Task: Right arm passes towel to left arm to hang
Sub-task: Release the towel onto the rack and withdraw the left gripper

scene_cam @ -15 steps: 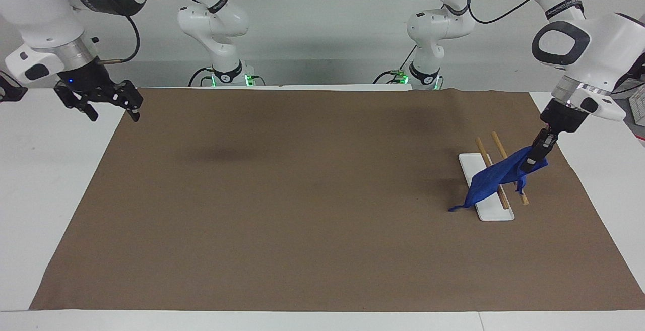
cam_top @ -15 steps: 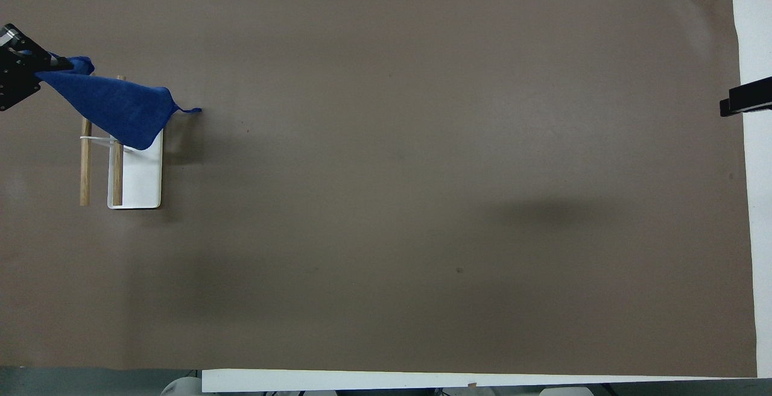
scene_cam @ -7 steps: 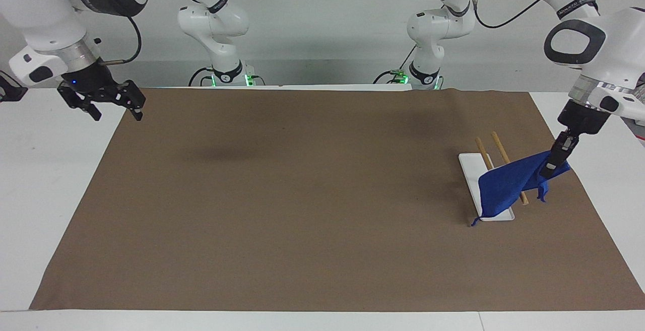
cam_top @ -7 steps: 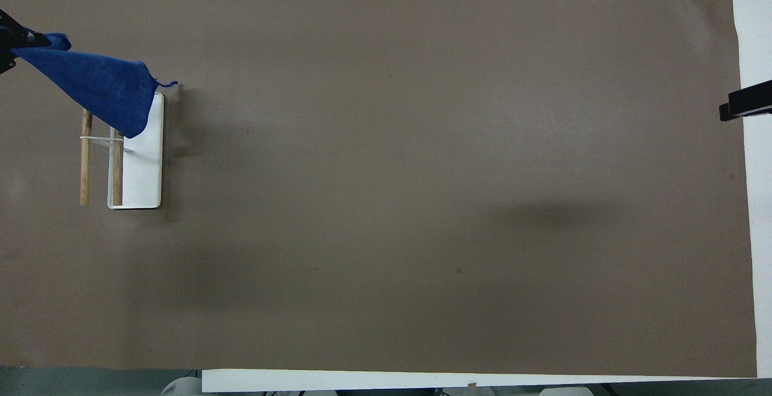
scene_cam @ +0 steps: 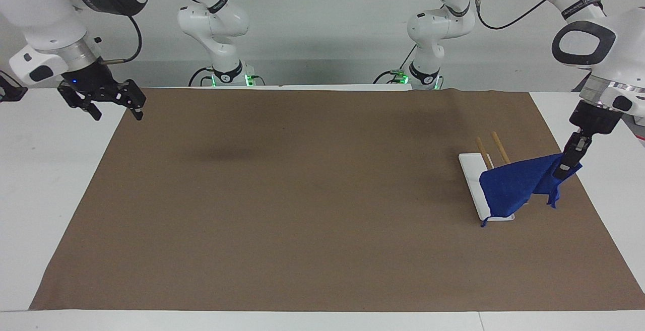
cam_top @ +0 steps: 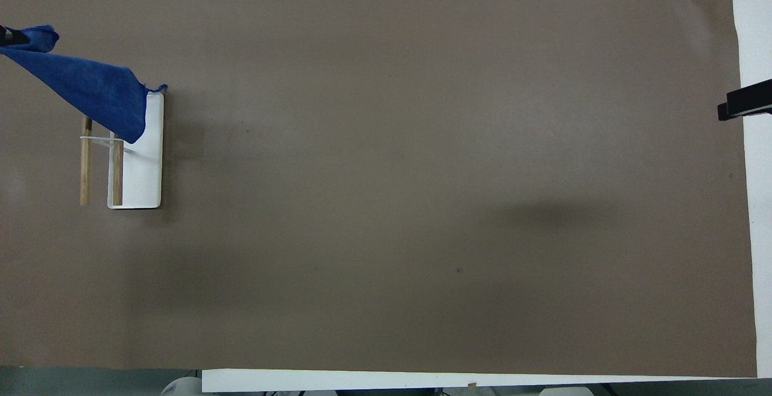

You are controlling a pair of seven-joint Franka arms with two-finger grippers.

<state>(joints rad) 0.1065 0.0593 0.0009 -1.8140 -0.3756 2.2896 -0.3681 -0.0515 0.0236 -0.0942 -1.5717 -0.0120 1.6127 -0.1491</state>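
Note:
The blue towel is draped over the two wooden bars of a rack with a white base at the left arm's end of the table. My left gripper is shut on the towel's upper corner, beside the rack toward the mat's edge. The towel's loop corner hangs down by the white base. In the overhead view the towel stretches from the frame's edge across the bars. My right gripper is open and empty, in the air over the mat's corner at the right arm's end; a part of it shows in the overhead view.
A brown mat covers most of the white table. The rack's white base stands on the mat. The arm bases stand at the table's robot edge.
My left gripper has pulled the towel's corner outward toward the table's end, so the towel slid over the bars and its loop corner came in to the rack base. The right arm barely moved.

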